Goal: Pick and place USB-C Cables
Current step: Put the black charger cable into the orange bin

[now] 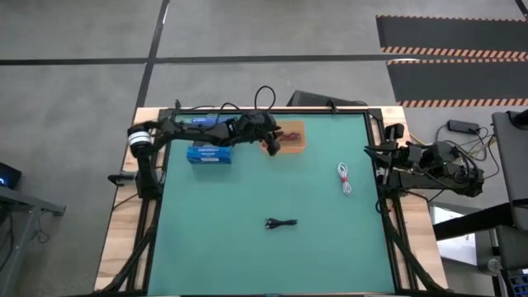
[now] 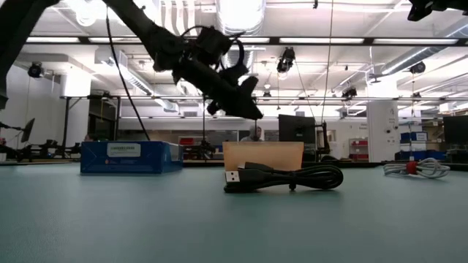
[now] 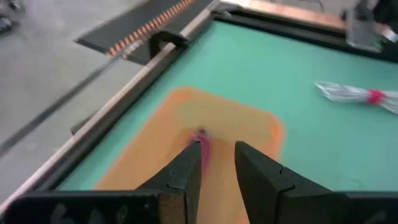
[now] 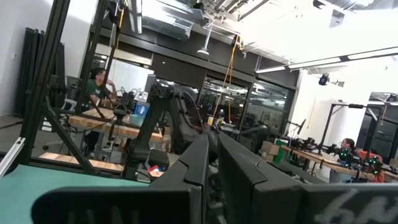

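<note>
Three cables are showing from overhead: I am seeing the black cable [image 1: 281, 223] lying mid-table, the white cable [image 1: 345, 178] lying toward the right edge, and the red-pink cable [image 3: 203, 145] sitting on the orange tray [image 1: 295, 137] at the far side. The left gripper [image 3: 216, 163] is hanging over that tray with its fingers parted; the pink end is lying well below them, and they are not touching it. The blue box [image 1: 209, 154] is resting beside the tray. The right gripper [image 4: 211, 163] is waiting off the table's right edge, fingers nearly together.
</note>
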Controlling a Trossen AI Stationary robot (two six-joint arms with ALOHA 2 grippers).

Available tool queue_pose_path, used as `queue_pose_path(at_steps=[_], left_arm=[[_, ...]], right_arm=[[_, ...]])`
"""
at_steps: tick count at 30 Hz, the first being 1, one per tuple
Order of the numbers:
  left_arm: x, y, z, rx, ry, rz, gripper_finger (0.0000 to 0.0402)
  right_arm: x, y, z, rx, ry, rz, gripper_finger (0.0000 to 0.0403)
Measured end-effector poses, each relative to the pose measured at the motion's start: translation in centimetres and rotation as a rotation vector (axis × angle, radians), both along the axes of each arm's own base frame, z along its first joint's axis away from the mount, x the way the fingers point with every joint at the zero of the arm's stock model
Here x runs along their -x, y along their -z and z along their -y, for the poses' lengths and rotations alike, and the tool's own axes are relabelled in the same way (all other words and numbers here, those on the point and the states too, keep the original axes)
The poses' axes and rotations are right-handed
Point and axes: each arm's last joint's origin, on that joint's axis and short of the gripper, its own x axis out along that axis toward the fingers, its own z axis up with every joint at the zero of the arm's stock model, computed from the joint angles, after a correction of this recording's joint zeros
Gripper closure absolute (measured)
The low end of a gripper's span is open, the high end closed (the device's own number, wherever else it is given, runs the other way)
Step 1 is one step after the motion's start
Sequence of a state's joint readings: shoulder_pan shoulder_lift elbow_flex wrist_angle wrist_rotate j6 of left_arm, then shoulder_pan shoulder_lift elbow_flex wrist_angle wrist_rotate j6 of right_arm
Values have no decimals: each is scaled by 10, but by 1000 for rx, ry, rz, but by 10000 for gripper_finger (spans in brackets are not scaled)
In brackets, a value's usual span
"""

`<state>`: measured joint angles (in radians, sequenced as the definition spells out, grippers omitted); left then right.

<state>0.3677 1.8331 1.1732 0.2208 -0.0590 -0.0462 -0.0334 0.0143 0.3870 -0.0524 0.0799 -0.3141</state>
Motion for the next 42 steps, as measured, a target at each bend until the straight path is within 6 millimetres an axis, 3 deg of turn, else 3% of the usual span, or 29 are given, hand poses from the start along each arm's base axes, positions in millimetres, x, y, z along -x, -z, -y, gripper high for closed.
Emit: queue_pose_path(at_steps=[5,11,18,25,30,42], left_arm=[[-1,-20,36,-1,87,8,320],[-6,-34,101,-1,250,21,320],[-4,-27,180,102,400,-42,320],[8,-12,236,189,310,-126,320],[11,-2,260,182,284,-147,320],[-16,48,279,172,269,-251,320]], right_arm=[[-1,0,0,0,-1,1,376],[-1,0,0,-7,-3,-1,376],[-1,0,0,-22,-8,0,376],[-1,-1,0,-33,-12,8,376],[0,-3,0,-61,-26,36,376],[-4,-3,0,-98,-46,26,376]])
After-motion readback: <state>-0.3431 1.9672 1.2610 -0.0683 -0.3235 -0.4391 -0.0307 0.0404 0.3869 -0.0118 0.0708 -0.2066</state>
